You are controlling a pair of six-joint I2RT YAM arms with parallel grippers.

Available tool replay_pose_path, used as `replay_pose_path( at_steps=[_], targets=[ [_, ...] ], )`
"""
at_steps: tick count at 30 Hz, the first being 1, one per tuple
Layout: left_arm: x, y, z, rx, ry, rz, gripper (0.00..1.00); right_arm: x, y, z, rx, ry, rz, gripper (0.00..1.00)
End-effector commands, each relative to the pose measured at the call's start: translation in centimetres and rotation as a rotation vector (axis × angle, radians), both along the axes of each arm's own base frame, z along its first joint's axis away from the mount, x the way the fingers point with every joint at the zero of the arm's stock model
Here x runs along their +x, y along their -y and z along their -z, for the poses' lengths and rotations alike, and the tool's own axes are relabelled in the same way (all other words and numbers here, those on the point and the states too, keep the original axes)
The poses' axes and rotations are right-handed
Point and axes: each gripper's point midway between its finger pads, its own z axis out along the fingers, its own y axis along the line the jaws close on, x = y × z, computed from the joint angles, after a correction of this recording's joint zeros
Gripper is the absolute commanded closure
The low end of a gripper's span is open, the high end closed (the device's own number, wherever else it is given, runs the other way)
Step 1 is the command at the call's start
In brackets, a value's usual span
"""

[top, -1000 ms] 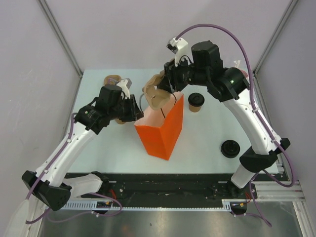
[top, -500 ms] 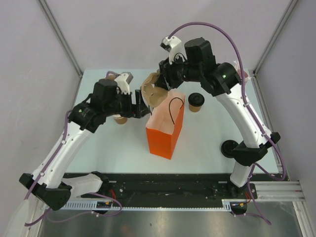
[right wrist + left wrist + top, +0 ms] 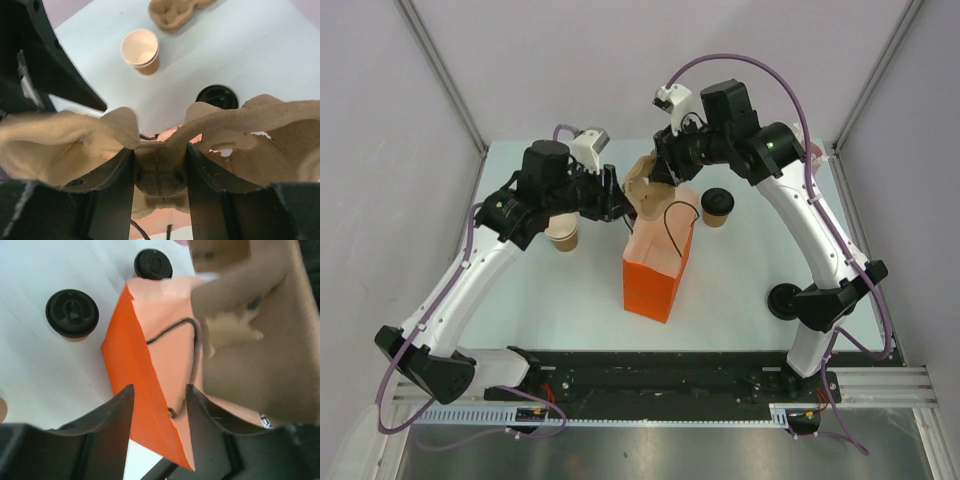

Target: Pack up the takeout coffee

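Note:
An orange paper bag [image 3: 652, 275] stands mid-table with its mouth up. My right gripper [image 3: 160, 150] is shut on the centre rib of a brown pulp cup tray [image 3: 648, 195], held just over the bag's mouth. Open at the bag's left rim [image 3: 150, 370], my left gripper [image 3: 160, 390] has a finger on either side of the corner. One coffee cup with a black lid [image 3: 717, 207] stands right of the bag. A second tan cup [image 3: 562, 235] stands left of the bag, open with no lid on it. A loose black lid [image 3: 785, 300] lies on the table at the right.
Another pulp tray [image 3: 175, 12] lies at the back left beyond the open cup [image 3: 141, 50]. A pink holder [image 3: 814, 150] shows at the back right behind my right arm. Grey walls close in the table on three sides.
The bag has gone from leaning to upright and shifted slightly right. My right gripper brought the tray closer over its mouth. My left arm rose and moved towards the bag's rim, uncovering the open cup.

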Motion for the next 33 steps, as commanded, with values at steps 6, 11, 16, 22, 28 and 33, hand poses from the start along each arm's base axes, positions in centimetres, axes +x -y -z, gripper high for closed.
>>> replay_pose_path(
  at_steps=[6, 11, 16, 22, 28, 33],
  targets=[
    [0.9, 0.9, -1.5, -0.049, 0.09, 0.024, 0.83, -3.6, 0.2, 2.3, -0.068, -0.042, -0.137, 1.0],
    [1.2, -0.1, -1.4, -0.032, 0.105, -0.032, 1.0, -4.6, 1.0, 2.9, -0.103, -0.042, -0.166, 1.0],
    [1.6, -1.1, -1.2, -0.008, 0.121, -0.087, 1.0, -6.5, 1.3, 4.3, -0.153, -0.04, -0.238, 1.0],
    [0.3, -0.4, -0.5, -0.039, 0.079, -0.025, 1.0, -8.2, 1.7, 5.8, -0.228, -0.065, -0.262, 1.0],
    [-0.6, 0.1, 0.0, -0.053, 0.056, 0.018, 1.0, -9.0, 1.2, 7.7, -0.331, -0.1, -0.235, 1.0],
    [-0.8, 0.4, 1.0, -0.048, 0.026, 0.04, 1.0, -8.4, -1.3, -0.3, -0.103, 0.058, -0.222, 1.0]
  ],
)
